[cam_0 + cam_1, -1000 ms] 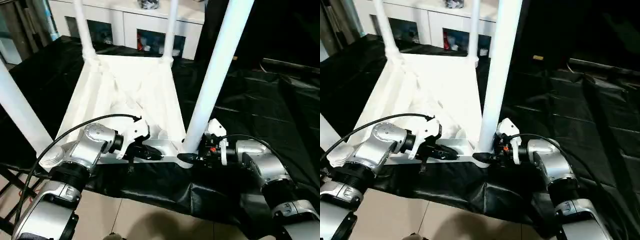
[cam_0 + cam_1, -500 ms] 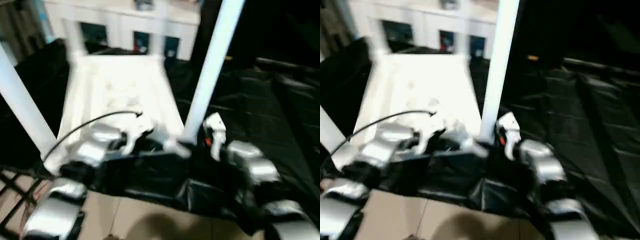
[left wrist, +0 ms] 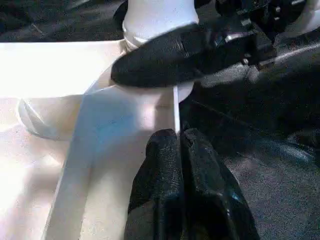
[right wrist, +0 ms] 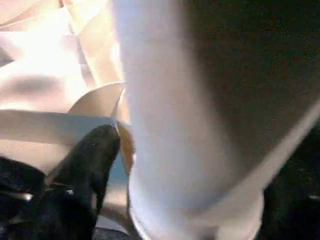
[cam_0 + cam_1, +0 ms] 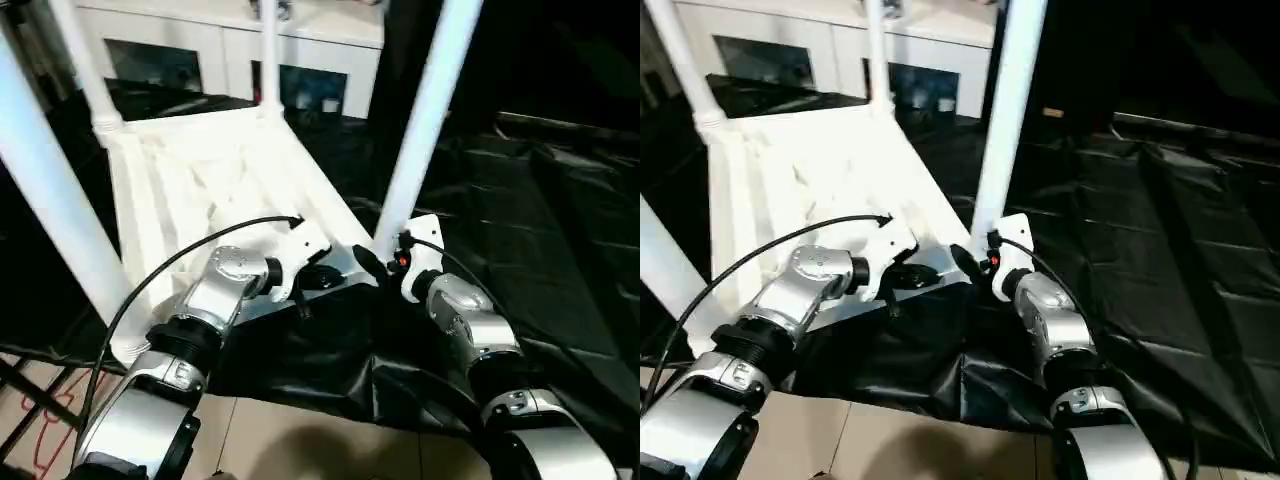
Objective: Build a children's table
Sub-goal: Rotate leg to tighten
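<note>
A: Going left to right, where do we stand? Our left hand (image 5: 318, 277) is clenched with the near rim of the children's table (image 5: 215, 175) between its fingers. The table lies upside down on the black-covered tabletop (image 5: 560, 200), ribs up, all four legs standing up from its corners.

B: And just right of that hand is the near right leg (image 5: 425, 110), rising out of its corner socket. Its long axis runs nearly straight up, leaning a little away from us.

A: Then our right hand (image 5: 375, 262) sits at the foot of that leg, fingers spread. In the right wrist view the leg is directly ahead, one black finger (image 4: 92, 150) lying beside the socket. We can't tell whether it touches.

B: So the right hand is the nearer one. We judge any next grasp or push on that leg falls to it, working across the upright axis.
</note>
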Tool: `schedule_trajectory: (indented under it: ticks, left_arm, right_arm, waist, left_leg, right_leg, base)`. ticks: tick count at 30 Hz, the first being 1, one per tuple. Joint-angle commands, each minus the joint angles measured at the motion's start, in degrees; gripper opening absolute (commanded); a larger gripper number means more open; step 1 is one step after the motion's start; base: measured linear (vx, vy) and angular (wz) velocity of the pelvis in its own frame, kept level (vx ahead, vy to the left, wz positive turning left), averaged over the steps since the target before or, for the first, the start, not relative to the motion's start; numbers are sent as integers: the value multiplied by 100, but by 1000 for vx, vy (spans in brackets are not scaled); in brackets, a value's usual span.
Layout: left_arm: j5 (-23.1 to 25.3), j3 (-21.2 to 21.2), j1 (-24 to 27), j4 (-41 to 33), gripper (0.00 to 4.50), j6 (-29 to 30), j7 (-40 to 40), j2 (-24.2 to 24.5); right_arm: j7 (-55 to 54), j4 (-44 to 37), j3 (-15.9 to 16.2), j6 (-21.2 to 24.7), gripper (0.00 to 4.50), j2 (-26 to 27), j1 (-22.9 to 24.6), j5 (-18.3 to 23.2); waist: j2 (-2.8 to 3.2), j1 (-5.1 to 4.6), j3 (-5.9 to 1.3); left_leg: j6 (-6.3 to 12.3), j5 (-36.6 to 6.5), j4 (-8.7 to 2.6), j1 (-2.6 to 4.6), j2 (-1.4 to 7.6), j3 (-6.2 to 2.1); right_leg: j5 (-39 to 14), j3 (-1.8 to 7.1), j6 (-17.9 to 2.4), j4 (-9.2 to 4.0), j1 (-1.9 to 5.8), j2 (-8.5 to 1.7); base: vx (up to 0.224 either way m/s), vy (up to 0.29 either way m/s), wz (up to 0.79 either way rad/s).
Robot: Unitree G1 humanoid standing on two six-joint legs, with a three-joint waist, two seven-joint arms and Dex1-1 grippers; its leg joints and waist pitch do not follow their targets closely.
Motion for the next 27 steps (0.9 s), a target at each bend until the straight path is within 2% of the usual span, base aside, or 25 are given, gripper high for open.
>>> schedule_trajectory:
  ticks: [1,3,4,6,7,10,12,13,16,27]
  left_arm:
    - [74,-312,-71,-33,0,62,-126,-171]
    - [61,-262,-76,-48,0,179,-89,-160]
    - [66,-256,-70,-65,0,165,-93,-146]
    - [94,-294,-63,-60,0,136,-131,-115]
    - [107,-314,-59,-54,44,134,-157,-96]
    - [138,-340,-54,-29,59,163,-138,-64]
    - [170,-350,-59,-29,85,248,-69,-50]
    - [203,-380,-66,-13,85,323,-78,-21]
    - [241,-425,-67,8,85,393,-102,29]
    - [194,-262,-87,66,85,611,277,67]
  right_arm:
    - [295,132,305,22,392,60,-36,-50]
    - [335,129,229,-8,392,-73,-28,-34]
    - [400,88,181,2,392,-135,-4,-3]
    - [460,37,157,-2,392,-175,30,3]
    - [488,9,145,-2,396,-195,47,11]
    - [517,-26,111,-34,396,-272,70,37]
    - [538,-14,85,-52,396,-315,64,63]
    - [558,-4,75,-58,396,-334,59,78]
    - [580,21,56,-82,396,-362,49,80]
    - [646,32,54,-158,396,-377,73,94]
  waist:
    - [49,19,-321]
    - [49,27,-312]
    - [26,35,-312]
    - [37,46,-317]
    - [35,47,-317]
    - [41,50,-322]
    - [46,48,-323]
    - [63,53,-326]
    - [48,51,-323]
    - [58,52,-312]
  left_leg:
    - [82,-1643,-415,74,184,-104]
    - [90,-1684,-412,87,188,-97]
    - [100,-1670,-411,84,187,-96]
    - [113,-1601,-413,71,191,-102]
    - [118,-1593,-415,70,191,-102]
    - [115,-1575,-416,69,190,-102]
    - [113,-1553,-416,69,193,-102]
    - [107,-1528,-415,72,193,-101]
    - [127,-1519,-409,68,185,-94]
    - [122,-1577,-414,75,187,-97]
  right_leg:
    - [-1534,283,-1103,-493,219,-395]
    - [-1612,284,-1111,-504,211,-392]
    - [-1633,283,-1101,-509,217,-391]
    - [-1573,284,-1098,-496,224,-397]
    - [-1556,282,-1098,-493,228,-393]
    - [-1515,281,-1096,-488,229,-390]
    - [-1458,282,-1119,-485,232,-393]
    - [-1400,283,-1133,-477,236,-393]
    - [-1392,283,-1166,-481,240,-393]
    - [-1530,276,-1156,-497,231,-392]
  base:
    - [0,0,0]
    - [0,0,0]
    - [0,0,0]
    - [0,0,0]
    - [0,0,0]
    - [0,0,0]
    - [0,0,0]
    - [0,0,0]
    - [0,0,0]
    - [0,0,0]
